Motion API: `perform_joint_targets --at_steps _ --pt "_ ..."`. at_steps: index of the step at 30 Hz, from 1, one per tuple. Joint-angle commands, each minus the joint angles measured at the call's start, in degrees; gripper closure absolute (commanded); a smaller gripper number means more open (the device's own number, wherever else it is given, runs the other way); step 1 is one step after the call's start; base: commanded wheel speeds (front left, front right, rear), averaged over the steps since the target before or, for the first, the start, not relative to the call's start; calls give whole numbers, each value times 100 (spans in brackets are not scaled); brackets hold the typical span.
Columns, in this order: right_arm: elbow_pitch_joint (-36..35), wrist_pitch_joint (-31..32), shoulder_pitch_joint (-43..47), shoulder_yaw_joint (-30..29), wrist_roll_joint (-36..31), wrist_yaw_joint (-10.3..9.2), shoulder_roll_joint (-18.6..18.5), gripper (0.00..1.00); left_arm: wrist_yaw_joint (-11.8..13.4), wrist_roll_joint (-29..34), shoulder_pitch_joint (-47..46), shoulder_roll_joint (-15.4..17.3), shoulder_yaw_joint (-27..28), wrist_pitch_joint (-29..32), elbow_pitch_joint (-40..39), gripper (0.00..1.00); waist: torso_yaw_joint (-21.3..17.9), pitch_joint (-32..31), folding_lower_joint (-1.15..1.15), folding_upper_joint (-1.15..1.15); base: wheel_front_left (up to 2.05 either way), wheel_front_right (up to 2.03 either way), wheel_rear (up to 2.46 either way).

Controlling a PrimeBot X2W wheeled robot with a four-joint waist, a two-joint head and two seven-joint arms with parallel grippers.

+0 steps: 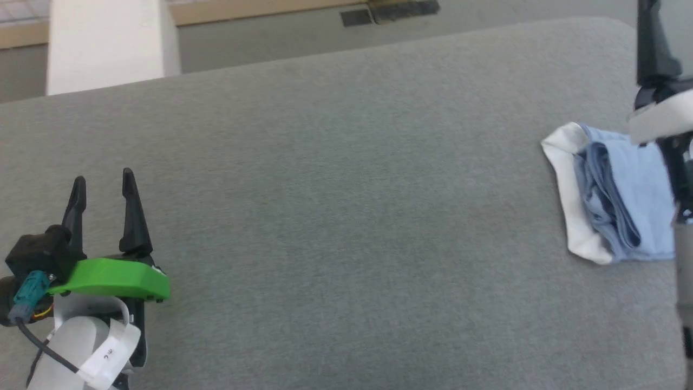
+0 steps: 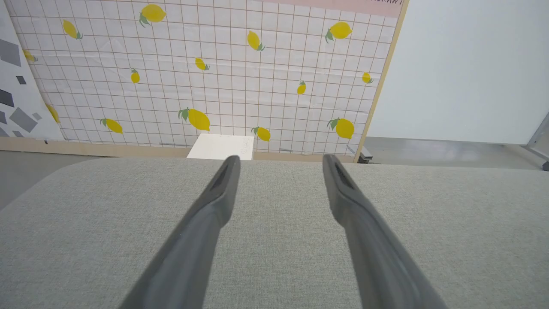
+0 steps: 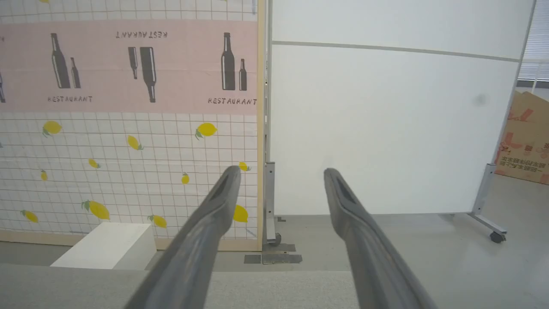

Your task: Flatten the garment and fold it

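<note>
Grey fabric tabletop (image 1: 346,189), lemon-print wall (image 2: 214,64) behind. Garment (image 1: 628,200) lies folded near tabletop's right edge, white band (image 1: 568,189) on its left side, R arm (image 1: 660,116) partly over it. L gripper (image 1: 104,176) & R gripper (image 3: 279,169): jaws wide apart, empty.

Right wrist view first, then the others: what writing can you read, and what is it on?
"RESTAURANT": pink wall band, printed by the bottle pictures, once upside down.
Cardboard box: red print, too small to read.
White tag behind the left gripper: dark marks, too blurred to read.
</note>
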Motion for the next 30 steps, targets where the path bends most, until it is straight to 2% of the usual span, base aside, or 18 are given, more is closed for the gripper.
perform_joint_targets --at_steps 1,5,6,10,22,30 --pt "-167 -150 217 -112 -103 -8 194 0 -24 -39 49 -38 19 -52 44 0 480 -416 1 0 0 0 0" --pt "-584 -423 759 -345 -389 -8 730 0 -53 -40 77 -116 21 -78 133 0 753 -583 1 0 0 0 0" --pt "-829 -565 1180 -465 -525 -8 1022 0 -81 -39 106 -174 20 -91 201 0 942 -685 1 0 0 0 0" --pt "-1045 -688 1772 -549 -668 -8 1251 0 -132 -30 138 -265 -5 -103 295 0 1174 -792 1 0 0 0 0" --pt "-702 -924 2939 -447 -670 -8 1370 0 -325 65 196 -477 -117 -116 674 0 1506 -1018 1 0 0 0 0" --pt "-390 -1080 3326 -418 -705 -8 1372 0 -481 185 257 -533 -346 -117 945 0 1499 -1165 1 0 0 0 0"
